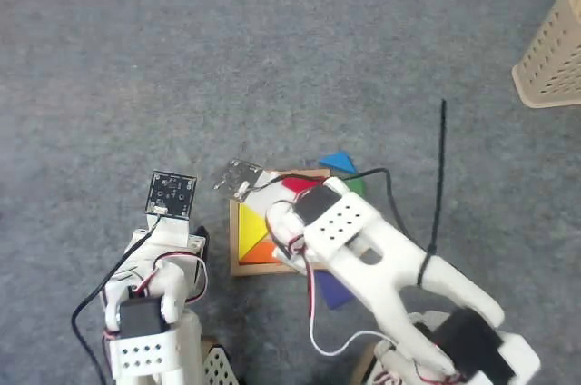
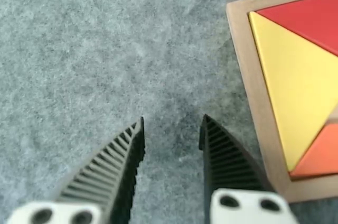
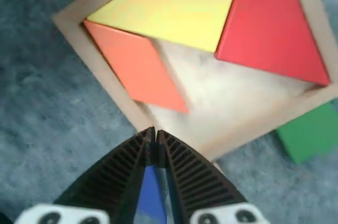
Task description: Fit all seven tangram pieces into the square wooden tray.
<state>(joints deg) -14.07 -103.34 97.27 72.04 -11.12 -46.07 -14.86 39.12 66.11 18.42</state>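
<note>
- Two triangles (image 3: pixel 179 2) and a slanted piece (image 3: pixel 140 65) lie in the tray (image 3: pixel 71 26).
- Another piece (image 3: pixel 311 131) lies just outside it.
- The right claw (image 3: pixel 153 139) is shut on nothing by the tray's edge.

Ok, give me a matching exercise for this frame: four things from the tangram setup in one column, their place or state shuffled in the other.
Things:
1. yellow triangle
2. green piece
3. left gripper
4. right gripper

Place or state:
A. shut on nothing
B. open above bare carpet
C. lying in the tray, edge against the red triangle
D. on the carpet, outside the tray's rim

Pairs: 1-C, 2-D, 3-B, 4-A
</note>
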